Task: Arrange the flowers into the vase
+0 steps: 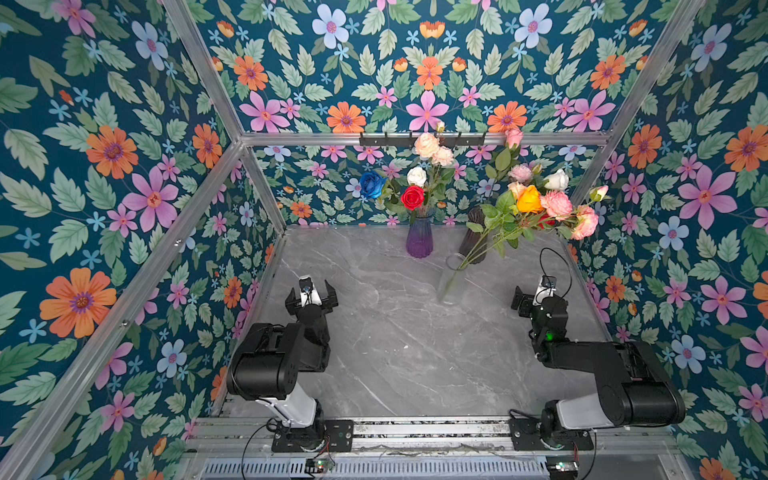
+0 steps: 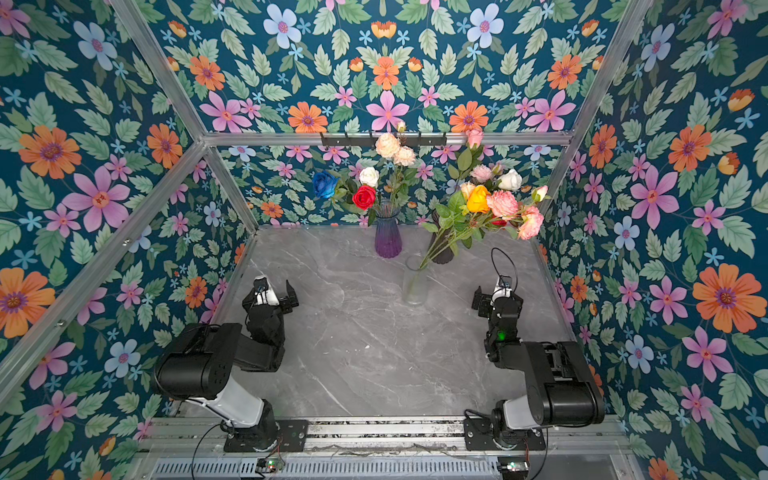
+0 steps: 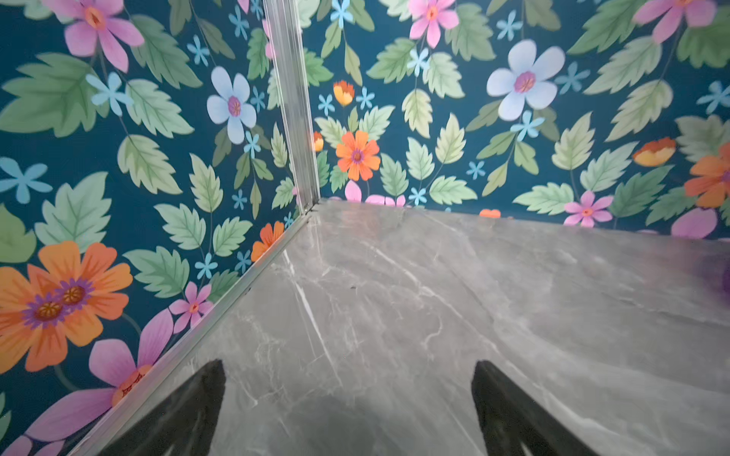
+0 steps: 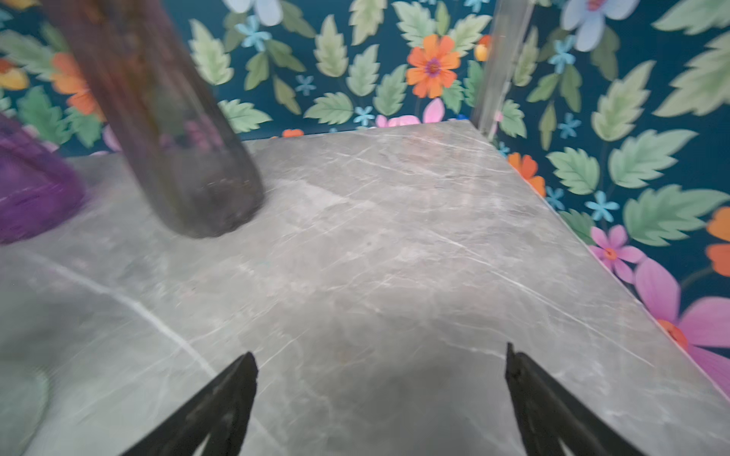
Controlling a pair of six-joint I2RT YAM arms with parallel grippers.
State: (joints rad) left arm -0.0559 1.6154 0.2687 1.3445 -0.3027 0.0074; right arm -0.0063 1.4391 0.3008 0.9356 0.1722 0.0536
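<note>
Two bunches of flowers (image 1: pixel 530 199) sit upper centre in both top views: one upright in the purple vase (image 1: pixel 419 241), the other leaning right out of the clear vase (image 1: pixel 449 286), just in front of a dark vase (image 1: pixel 473 239). Your L claw (image 3: pixel 347 367) & R claw (image 4: pixel 379 355), lower down at frame left & right, both gape wide w/ nothing held, over the table (image 1: pixel 395 353).

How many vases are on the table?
3. A purple vase stands at the back middle, a dark vase just right of it, and a clear glass vase in front of the dark one. The leaning flowers could hide something small behind them.
</note>
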